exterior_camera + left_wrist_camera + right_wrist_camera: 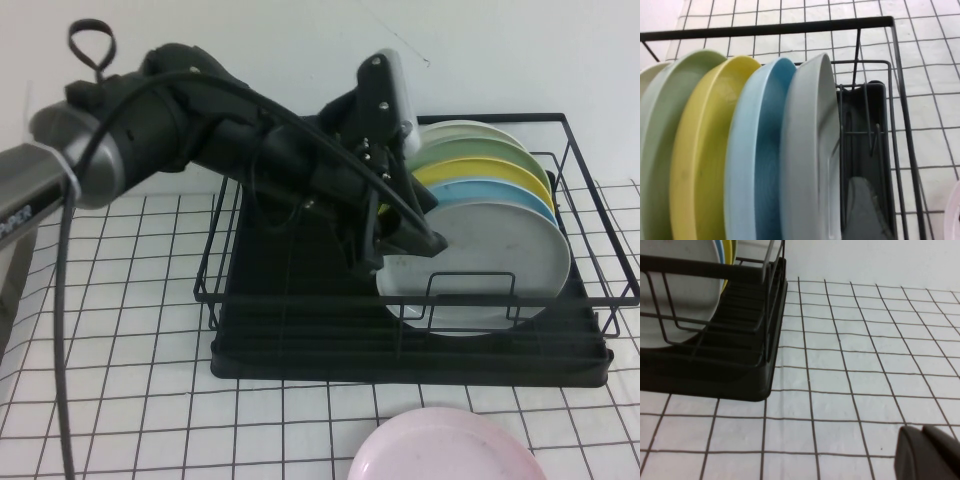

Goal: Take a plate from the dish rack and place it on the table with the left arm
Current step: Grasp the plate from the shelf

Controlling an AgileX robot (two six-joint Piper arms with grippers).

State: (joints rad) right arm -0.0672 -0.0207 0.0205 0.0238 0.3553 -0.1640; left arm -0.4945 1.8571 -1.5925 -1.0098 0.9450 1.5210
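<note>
The left arm is reaching across the dish rack, and the left gripper is sitting right at the upper left edge of the grey plate, the front one in the upright row. The jaws are partly open. From the left wrist view the plate's rim is running close alongside a light blue plate, so the trick here is getting one finger into that thin gap without nudging the neighbour, then lifting straight up clear of the wire dividers before swinging out to the counter.

The plate itself is looking pale grey, round, smooth, standing on edge. A pink plate is lying on the counter in front. The right gripper is hanging low over the counter beside the rack's corner; its jaws are shut on nothing.
</note>
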